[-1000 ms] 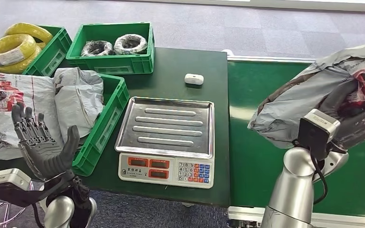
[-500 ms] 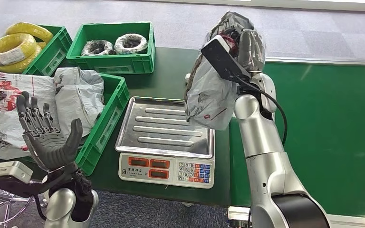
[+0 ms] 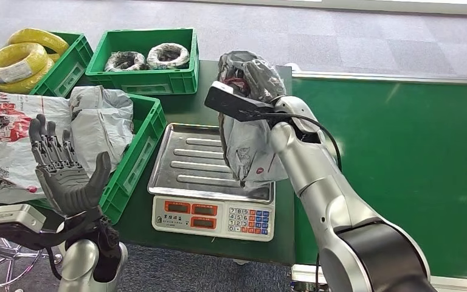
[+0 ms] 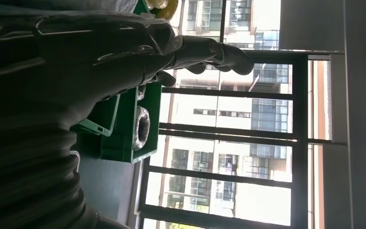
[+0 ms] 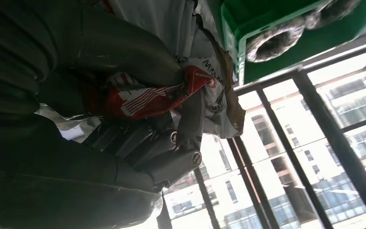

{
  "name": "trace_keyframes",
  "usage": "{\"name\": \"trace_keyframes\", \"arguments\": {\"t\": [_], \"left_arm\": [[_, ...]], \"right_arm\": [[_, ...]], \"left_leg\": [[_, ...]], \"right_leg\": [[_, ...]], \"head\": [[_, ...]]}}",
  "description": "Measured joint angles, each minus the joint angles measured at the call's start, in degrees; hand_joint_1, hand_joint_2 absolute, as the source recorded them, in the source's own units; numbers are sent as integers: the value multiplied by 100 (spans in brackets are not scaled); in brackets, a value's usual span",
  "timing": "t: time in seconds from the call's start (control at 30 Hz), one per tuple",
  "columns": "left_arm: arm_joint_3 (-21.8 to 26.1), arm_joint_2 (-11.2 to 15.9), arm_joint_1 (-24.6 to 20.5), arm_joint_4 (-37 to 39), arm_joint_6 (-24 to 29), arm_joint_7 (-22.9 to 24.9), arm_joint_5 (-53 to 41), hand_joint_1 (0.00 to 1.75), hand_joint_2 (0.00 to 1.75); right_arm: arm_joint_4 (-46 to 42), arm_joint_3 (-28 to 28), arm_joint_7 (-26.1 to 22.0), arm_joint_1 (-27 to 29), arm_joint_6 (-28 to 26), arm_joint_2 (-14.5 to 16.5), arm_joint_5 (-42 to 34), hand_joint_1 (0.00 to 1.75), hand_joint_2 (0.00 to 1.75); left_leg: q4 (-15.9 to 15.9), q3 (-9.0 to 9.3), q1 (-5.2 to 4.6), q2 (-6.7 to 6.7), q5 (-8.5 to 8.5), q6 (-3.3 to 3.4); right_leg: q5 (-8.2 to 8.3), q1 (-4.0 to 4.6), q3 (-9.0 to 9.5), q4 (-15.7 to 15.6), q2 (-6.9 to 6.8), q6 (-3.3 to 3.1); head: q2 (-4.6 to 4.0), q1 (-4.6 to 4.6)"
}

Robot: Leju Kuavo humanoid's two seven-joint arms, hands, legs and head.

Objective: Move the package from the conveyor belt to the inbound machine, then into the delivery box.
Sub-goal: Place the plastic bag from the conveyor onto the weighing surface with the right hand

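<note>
At the left, the left hand point(image 3: 67, 176) is raised palm-up with its fingers spread and nothing held, beside the delivery box point(image 3: 135, 159), in which grey bags are already piled. In the middle, the scale point(image 3: 213, 179) is seen on the dark surface point(image 3: 219, 91). Above its tray, the package point(image 3: 249, 140) is gripped by the fingers of the right hand point(image 3: 261, 82) and hangs loosely. If released crooked, the limp bag could drape over the tray's edge and slide off.
</note>
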Motion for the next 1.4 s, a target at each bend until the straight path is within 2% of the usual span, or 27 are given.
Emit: {"name": "trace_keyframes", "arguments": {"t": [0.27,0.3,0.4,0.43,0.6,0.77,0.83,0.9,1.0,1.07,1.23,1.3,1.4], "left_arm": [[73,-2,-26,8,-133,0,-30,0,175],[85,-2,-28,8,-138,0,-36,0,175],[137,-9,-32,8,-143,0,-57,0,175],[156,-16,-32,8,-143,0,-63,0,175],[223,-46,-32,8,-141,0,-79,0,175],[247,-48,-32,6,-141,0,-94,0,175],[259,-51,-32,5,-131,0,-105,0,175],[281,-63,-31,-5,-89,0,-123,0,175],[310,-88,-13,-60,23,0,-149,0,175],[320,-97,3,-101,108,0,-169,0,175],[321,-107,19,-139,285,0,-195,0,175],[317,-107,8,-119,290,0,-186,0,175],[287,-101,-48,-30,245,0,-144,0,175]], "right_arm": [[179,291,-971,29,546,110,-223,175,175],[192,311,-1023,36,573,122,-243,142,175],[217,395,-1072,72,627,168,-287,11,175],[218,425,-1050,94,632,187,-294,0,175],[218,516,-733,185,502,255,-286,0,175],[218,550,-699,213,473,286,-280,0,175],[219,560,-619,215,419,292,-238,0,87],[226,596,-273,217,144,297,-70,0,0],[231,662,400,257,-949,299,65,0,0],[165,596,439,316,-1761,297,-323,0,0],[-798,-165,-481,697,-2624,261,-2348,0,0],[-1680,-434,-836,1027,-3085,231,-2477,0,0],[-3589,-766,-1346,1688,-3457,256,-1838,0,0]], "left_leg": [[0,0,0,1,0,0],[0,0,0,1,0,0],[0,1,0,1,0,0],[0,1,0,1,0,0],[0,0,0,1,0,0],[0,0,0,1,0,0],[0,0,0,1,0,0],[0,0,0,1,0,0],[0,0,0,1,0,0],[0,1,0,1,0,0],[1,0,-1,-6,0,0],[2,0,-1,-6,-1,0],[3,-3,-2,-10,-4,0]], "right_leg": [[0,0,0,0,0,0],[0,0,0,0,0,0],[0,0,0,0,0,0],[0,0,-1,0,1,0],[-1,0,-1,0,0,0],[-1,0,-1,-1,0,0],[0,0,-1,0,0,0],[0,0,-1,0,0,0],[-1,0,-1,0,0,0],[-1,0,-1,-1,0,0],[-1,-1,-1,-2,-5,1],[-1,-2,-2,-3,-5,1],[-2,-2,-6,-3,-5,2]], "head": [[0,-1],[0,-1],[0,0],[0,0],[0,0],[0,0],[0,0],[0,0],[0,0],[0,0],[0,1],[0,1],[0,-1]]}}
